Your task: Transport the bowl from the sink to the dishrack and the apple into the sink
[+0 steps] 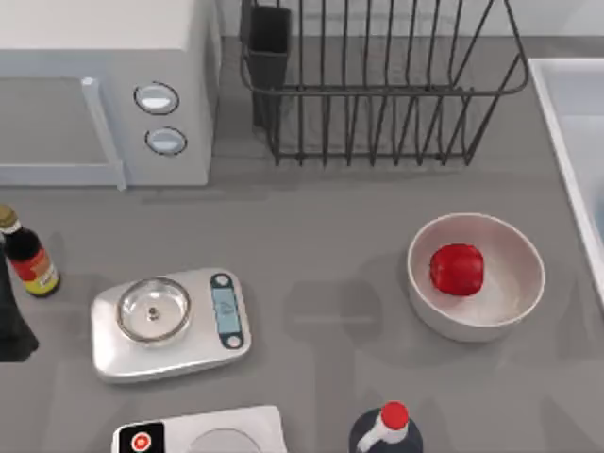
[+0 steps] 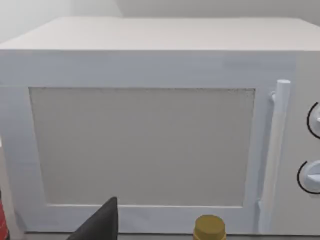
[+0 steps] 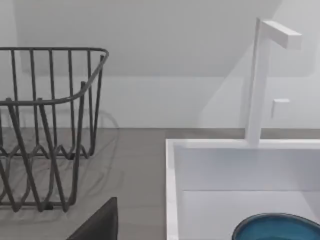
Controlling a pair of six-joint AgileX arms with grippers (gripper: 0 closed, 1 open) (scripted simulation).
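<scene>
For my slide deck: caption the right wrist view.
Teal-blue bowl sits in the white sink below the faucet, with the empty wire dishrack alongside on the grey counter.

Kitchen counter: microwave [image 1: 104, 90]; dishrack [image 1: 377, 85]; sink [image 3: 240, 190] with faucet [image 3: 262, 75].

text: none legible | bottle [image 1: 28, 260] label: unreadable | scale [image 1: 170, 324] display: blank

Apple [image 1: 457, 269]: small, glossy red, lies inside off-white bowl [image 1: 510, 302], right half of table.
Bowl [image 3: 276, 228]: round, teal-blue, upright, sits in sink [image 3: 172, 190]; only upper rim seen.
Sink: pale white basin with raised rim, at table's right edge.
Dishrack [image 1: 377, 85]: dark grey wire bars, cutlery cup at corner, at far side of table, nothing inside.
</scene>
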